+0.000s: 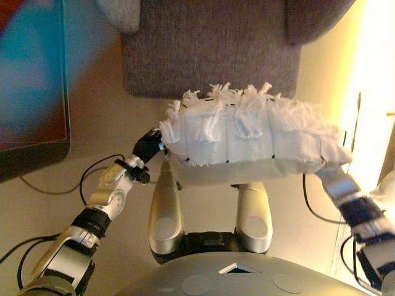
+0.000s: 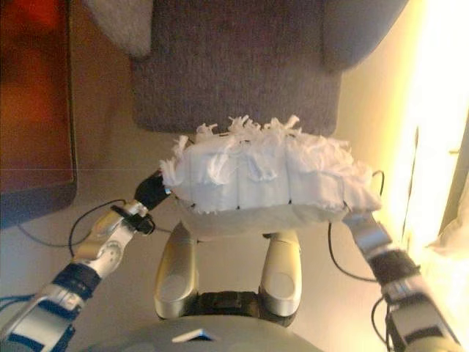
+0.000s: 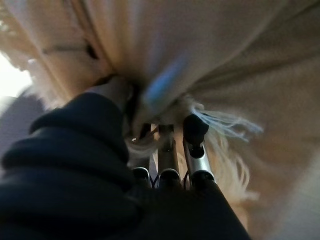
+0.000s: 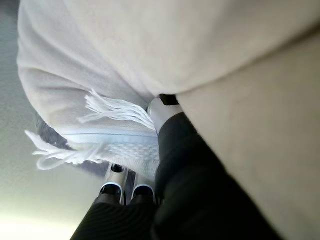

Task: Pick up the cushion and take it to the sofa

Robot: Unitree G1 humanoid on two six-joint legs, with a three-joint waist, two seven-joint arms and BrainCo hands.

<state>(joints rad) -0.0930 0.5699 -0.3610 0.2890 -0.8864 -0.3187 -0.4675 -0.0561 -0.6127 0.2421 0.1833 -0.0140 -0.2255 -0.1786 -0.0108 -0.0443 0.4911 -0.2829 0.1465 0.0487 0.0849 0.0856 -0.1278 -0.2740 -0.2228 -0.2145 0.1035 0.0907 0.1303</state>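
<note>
A white cushion [image 1: 247, 135] with fringed rows on top hangs in the air between my two hands, just in front of the grey sofa [image 1: 210, 49]. My left hand [image 1: 148, 147] is at the cushion's left end. In the left wrist view, its thumb and fingers [image 3: 195, 135] pinch the bunched cloth of the cushion [image 3: 210, 60]. My right hand [image 4: 162, 110] is under the cushion's right end, hidden from the eye views. Its thumb presses the cushion's underside [image 4: 150, 45] and its fingers run in behind the fringe on the other side of the edge.
The sofa's seat front [image 2: 234, 66] is directly ahead, with its arm at the upper right. The sofa's other arm is at the upper left. A dark flat panel [image 1: 31, 92] stands at the left. Bright light comes from the right [image 1: 376, 92].
</note>
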